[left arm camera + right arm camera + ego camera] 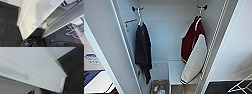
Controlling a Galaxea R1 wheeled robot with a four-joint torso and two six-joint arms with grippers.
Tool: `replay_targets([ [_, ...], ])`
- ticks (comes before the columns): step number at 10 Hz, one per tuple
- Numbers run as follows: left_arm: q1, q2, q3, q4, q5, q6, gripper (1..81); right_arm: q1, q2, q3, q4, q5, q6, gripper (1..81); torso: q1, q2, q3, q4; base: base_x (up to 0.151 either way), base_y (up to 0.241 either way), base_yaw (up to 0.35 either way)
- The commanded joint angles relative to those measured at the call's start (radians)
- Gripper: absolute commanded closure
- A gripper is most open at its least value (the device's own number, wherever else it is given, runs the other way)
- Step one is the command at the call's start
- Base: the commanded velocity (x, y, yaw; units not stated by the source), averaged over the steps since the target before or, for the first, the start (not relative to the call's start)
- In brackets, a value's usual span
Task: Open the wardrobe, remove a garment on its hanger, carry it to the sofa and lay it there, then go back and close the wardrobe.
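Cut-off and unreadable parts at the open wardrobe (166, 30)

Both doors ran past the head view's edges. The orange-edged label (130, 25) inside was too blurred to read, and the small items in the floor box (159, 88) were indistinct. The drying rack (242, 86) was cropped at the corner. In the left wrist view only the garment (64, 3)'s striped hem showed.

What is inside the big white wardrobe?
Inside the wardrobe hang two clothes on hooks: a dark one and a red jacket with white sleeves, each on a white hanger. Low down there's a box of small things, too blurry to name.
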Motion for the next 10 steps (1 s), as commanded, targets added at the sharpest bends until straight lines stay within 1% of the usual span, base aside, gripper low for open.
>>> replay_targets([
  [1,0.090,0.335,-0.567,0.042,-0.136,-0.281,1.0,-0.128,0.203,-0.299,0.170,-0.009,0.024,1.0,0.000,0.000,0.000,0.000,0.000,0.000,0.000],
  [3,0.087,0.495,-0.796,0.051,-0.073,-0.355,1.0,-0.159,0.361,-0.469,0.153,-0.099,0.019,1.0,0.000,0.000,0.000,0.000,0.000,0.000,0.000],
  [4,0.086,0.564,-0.889,0.051,-0.030,-0.365,1.0,-0.168,0.436,-0.547,0.114,-0.141,0.017,1.0,0.000,0.000,0.001,0.000,0.000,0.000,0.000],
  [5,0.084,0.617,-0.955,0.056,-0.002,-0.365,1.0,-0.168,0.489,-0.592,0.058,-0.187,0.019,1.0,-0.001,-0.001,0.001,0.000,0.000,0.000,0.000],
  [6,0.079,0.670,-1.013,0.061,0.043,-0.365,1.0,-0.170,0.541,-0.629,0.009,-0.248,0.015,1.0,-0.001,-0.001,0.001,0.000,0.000,0.000,0.000],
  [7,0.075,0.724,-1.080,0.062,0.097,-0.365,1.0,-0.180,0.606,-0.692,-0.034,-0.290,0.014,1.0,-0.001,-0.001,0.001,0.000,0.000,0.000,0.000],
  [9,0.056,0.811,-1.192,0.070,0.203,-0.365,1.0,-0.197,0.722,-0.836,-0.071,-0.356,0.011,1.0,-0.002,-0.002,0.002,0.000,0.000,0.000,0.000],
  [10,0.050,0.849,-1.230,0.071,0.237,-0.362,1.0,-0.205,0.771,-0.901,-0.088,-0.370,0.011,1.0,-0.002,-0.002,0.002,0.000,0.000,0.000,0.000],
])
